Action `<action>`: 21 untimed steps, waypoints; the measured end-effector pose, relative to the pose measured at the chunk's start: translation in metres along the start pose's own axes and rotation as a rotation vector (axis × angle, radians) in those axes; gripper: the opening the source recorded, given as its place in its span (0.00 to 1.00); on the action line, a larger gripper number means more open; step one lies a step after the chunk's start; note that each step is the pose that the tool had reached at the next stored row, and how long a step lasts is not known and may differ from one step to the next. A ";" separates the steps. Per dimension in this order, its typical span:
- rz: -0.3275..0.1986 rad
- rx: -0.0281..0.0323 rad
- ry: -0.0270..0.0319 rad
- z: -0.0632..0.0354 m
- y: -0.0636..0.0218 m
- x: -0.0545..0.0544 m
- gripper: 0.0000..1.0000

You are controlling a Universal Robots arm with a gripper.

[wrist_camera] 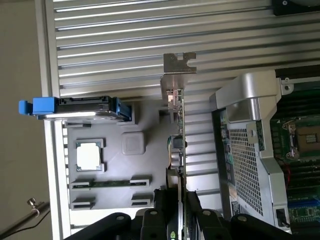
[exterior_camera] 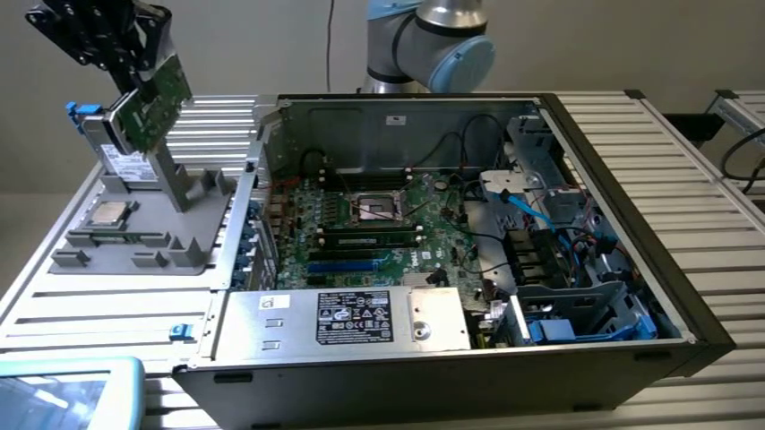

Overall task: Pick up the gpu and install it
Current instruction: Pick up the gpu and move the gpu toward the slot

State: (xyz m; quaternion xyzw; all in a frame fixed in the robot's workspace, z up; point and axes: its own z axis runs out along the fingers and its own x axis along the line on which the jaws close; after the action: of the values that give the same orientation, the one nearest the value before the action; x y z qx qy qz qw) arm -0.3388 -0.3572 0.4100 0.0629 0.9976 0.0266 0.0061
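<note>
**Exterior view.** In the upper left of the frame the claw [exterior_camera: 134, 72] pinches the gpu [exterior_camera: 161, 100], which hangs tilted above the grey holder [exterior_camera: 120, 255] on the table [exterior_camera: 669, 134]. The open computer case [exterior_camera: 604, 157] fills centre and right, and its motherboard [exterior_camera: 358, 228] is well apart from the card.

**Wrist view.** The gpu [wrist_camera: 179, 145] shows edge-on in the claw [wrist_camera: 179, 202]. Its long axis runs straight out to the silver bracket [wrist_camera: 178, 62], with the case [wrist_camera: 250, 150] alongside.

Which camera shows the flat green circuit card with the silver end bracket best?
The exterior view: the flat green circuit card turns its broad face there, clamped in the black gripper. The wrist view sees it edge-on, with the silver bracket at the far end.
</note>
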 end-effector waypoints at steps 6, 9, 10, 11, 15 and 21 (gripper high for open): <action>0.000 0.0033 -0.0016 -0.0201 0.0012 0.000 0.28; 0.000 0.0043 -0.0029 -0.0267 0.0015 0.000 0.28; 0.000 0.0048 -0.0031 -0.0274 0.0015 0.000 0.28; 0.000 0.0051 -0.0033 -0.0276 0.0016 0.000 0.28; 0.000 0.0054 -0.0032 -0.0277 0.0017 0.000 0.28; -0.092 0.0045 0.0016 -0.0278 0.0017 0.000 0.28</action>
State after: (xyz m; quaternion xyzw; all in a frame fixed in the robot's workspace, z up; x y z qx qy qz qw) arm -0.3391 -0.3570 0.4378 0.0172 0.9995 0.0241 0.0064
